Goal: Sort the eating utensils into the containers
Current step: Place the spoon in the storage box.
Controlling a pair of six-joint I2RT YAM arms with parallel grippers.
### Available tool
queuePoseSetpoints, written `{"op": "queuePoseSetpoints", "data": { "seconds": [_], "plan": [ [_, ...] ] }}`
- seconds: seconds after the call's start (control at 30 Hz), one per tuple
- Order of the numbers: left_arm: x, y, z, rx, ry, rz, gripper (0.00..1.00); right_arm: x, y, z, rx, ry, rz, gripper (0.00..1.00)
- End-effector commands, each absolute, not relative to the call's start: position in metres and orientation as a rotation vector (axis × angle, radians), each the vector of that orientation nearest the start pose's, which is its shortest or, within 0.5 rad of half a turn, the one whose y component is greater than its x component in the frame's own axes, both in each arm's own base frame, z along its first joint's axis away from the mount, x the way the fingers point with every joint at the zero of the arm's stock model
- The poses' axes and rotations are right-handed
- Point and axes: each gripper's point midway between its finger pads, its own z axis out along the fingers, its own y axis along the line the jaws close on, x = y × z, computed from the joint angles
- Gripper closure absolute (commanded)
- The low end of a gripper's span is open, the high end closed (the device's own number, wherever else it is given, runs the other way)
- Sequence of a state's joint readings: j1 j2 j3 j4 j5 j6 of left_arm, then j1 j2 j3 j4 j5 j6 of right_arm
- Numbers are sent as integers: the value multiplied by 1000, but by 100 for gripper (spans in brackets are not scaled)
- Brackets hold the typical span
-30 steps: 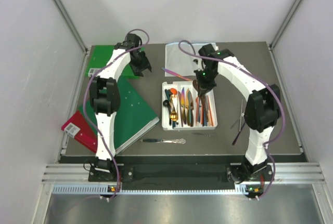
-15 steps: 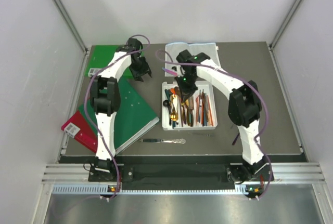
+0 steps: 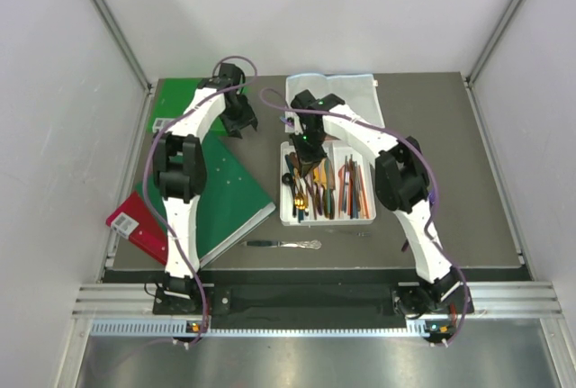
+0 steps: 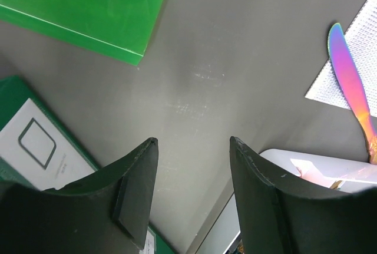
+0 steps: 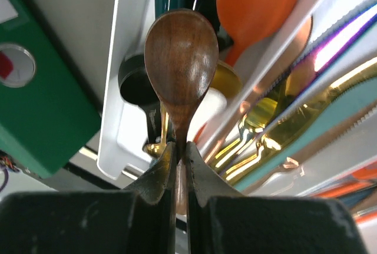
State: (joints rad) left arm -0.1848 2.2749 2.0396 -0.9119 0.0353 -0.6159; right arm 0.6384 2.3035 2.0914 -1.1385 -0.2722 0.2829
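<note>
My right gripper (image 5: pixel 179 145) is shut on the handle of a brown wooden spoon (image 5: pixel 181 53). It holds the spoon just above the far left end of the white compartment tray (image 3: pixel 284 217), where an orange spoon (image 5: pixel 259 0), a black spoon (image 5: pixel 135 77) and gold utensils (image 5: pixel 294 118) lie. In the top view this gripper (image 3: pixel 306 142) hangs over the tray's far left corner. My left gripper (image 4: pixel 193 142) is open and empty above bare table, left of an iridescent knife (image 4: pixel 350 83) that lies partly on a white mat (image 4: pixel 359 48). A silver knife (image 3: pixel 283 244) lies in front of the tray.
Green books (image 3: pixel 225 181) and a red one (image 3: pixel 130 221) cover the table's left side, with one green edge (image 4: pixel 88 0) close to my left gripper. The white mat (image 3: pixel 351 86) lies behind the tray. A small utensil (image 3: pixel 353 233) rests near the tray's front right.
My right arm has swung left with the wooden spoon, from over the tray's right side to over its left end. The left gripper has shifted only slightly.
</note>
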Motion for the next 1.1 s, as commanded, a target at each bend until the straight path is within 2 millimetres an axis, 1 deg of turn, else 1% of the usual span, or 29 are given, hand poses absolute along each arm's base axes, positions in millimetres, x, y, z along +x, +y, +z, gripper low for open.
{"op": "queuePoseSetpoints", "data": {
  "seconds": [0.0,0.03,0.13,0.17,0.2,0.23,0.27,0.3,0.33,0.37,0.4,0.43,0.47,0.5,0.57,0.6,0.67,0.7,0.77,0.8,0.83,0.87,0.9,0.93,0.97,1.0,1.07],
  "plan": [
    [499,-119,108,-568,2629,-267,43,345,333,80,-498,2973,581,100],
    [499,-119,108,-571,2630,-266,43,348,335,79,-494,2971,581,100],
    [499,-119,108,-568,2629,-267,43,346,332,73,-476,3006,571,99],
    [499,-119,109,-566,2630,-266,43,346,332,72,-474,3011,573,91],
    [499,-119,108,-566,2630,-266,43,346,333,72,-476,3014,603,87],
    [499,-119,108,-567,2631,-266,43,346,335,76,-479,3003,624,85],
    [499,-119,107,-569,2632,-265,43,348,336,79,-482,2991,639,79],
    [499,-120,106,-568,2636,-272,44,349,338,84,-491,2969,651,75],
    [499,-121,104,-567,2639,-275,44,351,338,92,-493,2944,660,73],
    [500,-121,105,-570,2636,-282,44,352,338,96,-498,2927,664,70],
    [500,-122,104,-569,2637,-288,44,356,339,107,-491,2887,684,69],
    [502,-123,106,-569,2631,-291,44,356,335,108,-484,2883,683,69],
    [502,-123,103,-569,2636,-293,44,358,334,112,-478,2871,686,69],
    [504,-124,105,-567,2630,-300,44,363,331,117,-460,2851,691,69],
    [505,-125,104,-571,2631,-302,44,367,322,133,-437,2815,684,69],
    [507,-125,105,-573,2625,-307,44,373,311,149,-395,2785,678,69],
    [508,-126,105,-572,2624,-310,44,378,290,156,-319,2773,628,69],
    [510,-126,107,-572,2620,-311,44,383,267,165,-226,2756,600,68],
    [512,-126,107,-571,2617,-312,44,387,235,167,-109,2752,513,68],
    [513,-127,109,-569,2611,-317,44,385,204,165,-14,2763,465,68],
    [514,-127,108,-569,2611,-317,44,383,186,162,46,2773,426,68],
    [514,-128,108,-568,2612,-320,44,386,155,157,148,2775,355,68],
    [516,-127,110,-568,2606,-325,44,369,135,146,199,2818,315,68],
    [516,-129,108,-568,2610,-328,44,362,120,142,243,2836,282,68],
    [517,-129,110,-566,2605,-333,44,358,98,137,296,2846,234,68],
    [518,-130,111,-565,2603,-336,44,341,87,130,311,2871,208,68],
    [520,-130,112,-562,2597,-338,44,330,71,124,319,2886,151,68]
  ]
}}
